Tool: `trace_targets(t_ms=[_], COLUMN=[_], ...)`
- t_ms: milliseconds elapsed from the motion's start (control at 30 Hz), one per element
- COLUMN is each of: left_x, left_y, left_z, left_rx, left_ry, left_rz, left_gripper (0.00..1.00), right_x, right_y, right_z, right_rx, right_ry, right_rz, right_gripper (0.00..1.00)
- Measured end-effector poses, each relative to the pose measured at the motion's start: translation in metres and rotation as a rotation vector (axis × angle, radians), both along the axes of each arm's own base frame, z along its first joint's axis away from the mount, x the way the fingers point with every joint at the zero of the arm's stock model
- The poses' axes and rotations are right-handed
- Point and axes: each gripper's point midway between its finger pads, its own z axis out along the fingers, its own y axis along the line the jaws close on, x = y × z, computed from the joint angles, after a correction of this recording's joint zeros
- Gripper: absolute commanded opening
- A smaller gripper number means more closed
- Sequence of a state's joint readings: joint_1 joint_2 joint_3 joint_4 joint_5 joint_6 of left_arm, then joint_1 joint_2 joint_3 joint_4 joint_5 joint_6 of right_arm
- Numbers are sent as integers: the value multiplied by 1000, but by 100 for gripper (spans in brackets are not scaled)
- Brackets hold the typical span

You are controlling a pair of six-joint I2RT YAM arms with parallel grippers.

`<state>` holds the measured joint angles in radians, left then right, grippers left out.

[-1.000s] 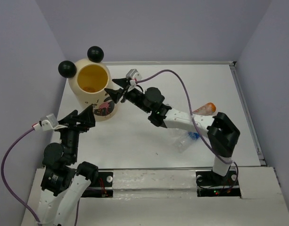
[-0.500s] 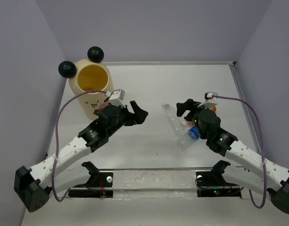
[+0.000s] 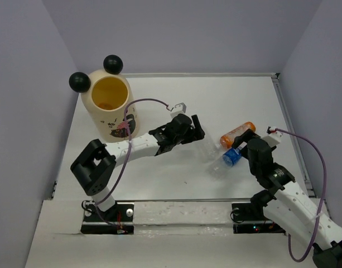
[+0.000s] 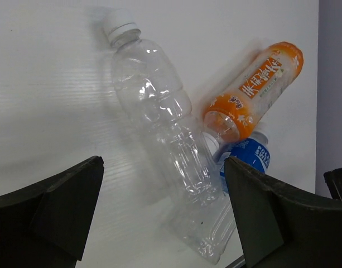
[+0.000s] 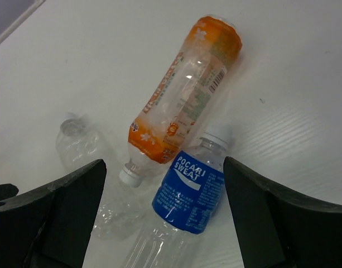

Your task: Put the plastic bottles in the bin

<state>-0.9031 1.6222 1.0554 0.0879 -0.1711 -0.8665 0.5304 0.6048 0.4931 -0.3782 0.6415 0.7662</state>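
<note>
Top view: bin (image 3: pixel 104 125) at the table's (image 3: pixel 159 167) 10 o'clock; plastic bottles (image 3: pixel 237 133) clustered toward 3 o'clock.
Left wrist: left end effector (image 4: pixel 163 164) wide, clear bottle (image 4: pixel 159 123) ahead; orange bottle (image 4: pixel 254 89) at 2 o'clock.
Right wrist: right end effector (image 5: pixel 165 163) wide; Pocari Sweat bottle (image 5: pixel 190 190) against orange bottle.

We read "POCARI SWEAT" in white on the blue label (image 5: pixel 188 192) of the clear bottle (image 5: pixel 151 245). Just beside it, the orange bottle (image 5: pixel 179 111) carries a barcode (image 5: pixel 215 81) and white characters we cannot make out.

bin (image 3: pixel 101 120) back left, three bottles (image 3: pixel 238 132) clustered right (touching), on table (image 3: pixel 243 97)
</note>
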Motion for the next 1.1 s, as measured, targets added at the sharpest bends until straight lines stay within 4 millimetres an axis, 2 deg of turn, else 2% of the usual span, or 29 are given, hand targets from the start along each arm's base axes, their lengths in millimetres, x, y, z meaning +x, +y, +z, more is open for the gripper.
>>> trace_targets(t_ms=[133, 233, 533, 733, 933, 1100], left_x=[15, 24, 42, 43, 45, 48], left_y=[-21, -31, -53, -51, -45, -40], left_z=[-8, -14, -52, -76, -85, -87], left_rx=[-7, -3, 52, 107, 152, 186], left_ry=[14, 18, 46, 64, 53, 25], left_rz=[7, 11, 7, 0, 2, 4], left_gripper=[99, 99, 99, 98, 84, 63], right_x=[-3, -7, -16, -18, -18, -21], right_y=[-20, -25, -9, 3, 11, 13], right_z=[-19, -35, -78, -100, -115, -124], right_rx=[11, 24, 82, 136, 171, 189], right_ry=[58, 103, 246, 301, 332, 352], right_rz=[-72, -89, -44, -17, -10, -10], right_gripper=[91, 91, 91, 90, 77, 61])
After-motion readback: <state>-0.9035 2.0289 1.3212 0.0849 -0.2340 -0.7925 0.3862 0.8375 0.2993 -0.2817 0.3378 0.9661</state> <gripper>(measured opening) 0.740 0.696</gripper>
